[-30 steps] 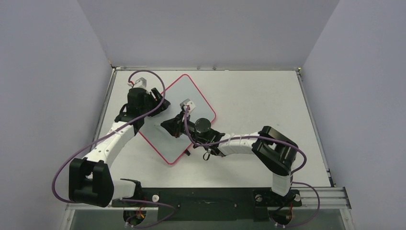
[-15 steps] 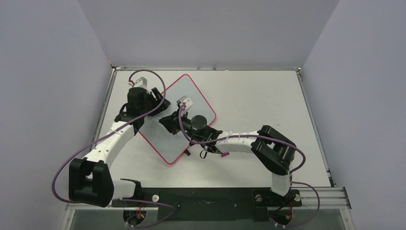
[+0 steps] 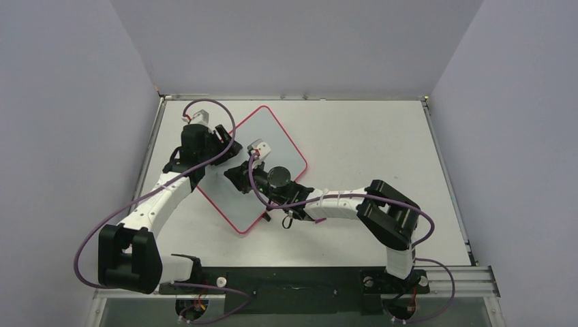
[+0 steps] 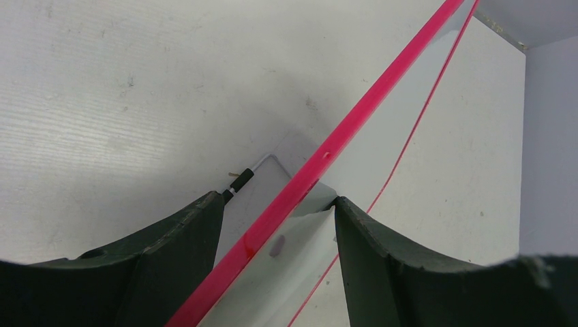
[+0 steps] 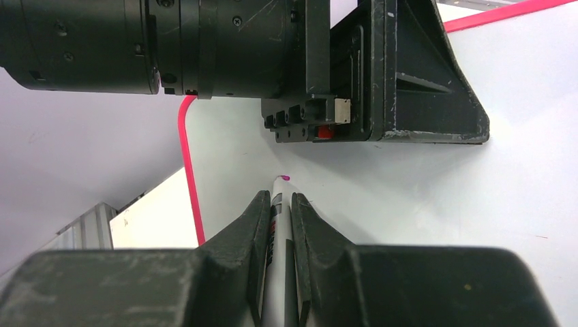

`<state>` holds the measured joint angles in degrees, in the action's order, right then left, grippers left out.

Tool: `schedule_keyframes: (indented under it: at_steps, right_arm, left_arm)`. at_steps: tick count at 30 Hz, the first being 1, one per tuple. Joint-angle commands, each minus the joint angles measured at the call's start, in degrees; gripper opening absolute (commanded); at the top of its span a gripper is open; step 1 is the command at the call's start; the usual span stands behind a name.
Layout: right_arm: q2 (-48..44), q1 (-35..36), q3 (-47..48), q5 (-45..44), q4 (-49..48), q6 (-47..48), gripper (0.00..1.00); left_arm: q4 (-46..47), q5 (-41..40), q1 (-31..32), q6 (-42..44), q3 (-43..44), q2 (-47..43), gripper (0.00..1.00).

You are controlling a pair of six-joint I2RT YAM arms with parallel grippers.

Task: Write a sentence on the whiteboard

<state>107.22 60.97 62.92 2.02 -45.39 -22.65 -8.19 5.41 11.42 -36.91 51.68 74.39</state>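
The whiteboard [image 3: 269,131], white with a thin red frame, is held up over the table, turned like a diamond. My left gripper [image 3: 223,144] is at its left edge, closed on it, with the red frame [image 4: 354,122] running between its fingers [image 4: 278,201]. A small purplish smudge [image 4: 277,245] marks the board there. My right gripper [image 3: 236,178] hovers low over the board's left part, shut on a white marker [image 5: 279,225]. The marker's magenta tip [image 5: 282,178] is at the board surface [image 5: 422,197]. No sentence shows on the parts of the board I see.
The left arm's black wrist [image 5: 272,54] hangs close in front of the marker tip. A small black clip [image 4: 242,178] sits at the board's edge. White table [image 3: 368,143] stretches to the right, bounded by grey walls and a metal rail [image 3: 450,279] at the near edge.
My right gripper with the marker has slid a little to the left across the board, toward the left gripper. The left arm and the board have not moved.
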Motion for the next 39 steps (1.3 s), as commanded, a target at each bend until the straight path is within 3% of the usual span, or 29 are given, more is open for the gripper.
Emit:
schedule_keyframes:
  at_steps: [1, 14, 39]
  right_arm:
    - [0.4, 1.1, -1.8, -3.6, 4.7, 2.2, 0.00]
    - [-2.7, 3.2, -8.5, -7.2, 5.4, 1.9, 0.00]
    - [-0.7, 2.0, 0.1, -9.8, 9.4, 3.7, 0.00]
  left_arm:
    - [2.2, -0.8, 0.3, 4.0, 3.9, -0.8, 0.46]
    - [2.0, -0.7, 0.2, 4.2, 4.2, -0.9, 0.46]
    - [1.7, 0.1, 0.2, 4.6, 4.3, 0.1, 0.46]
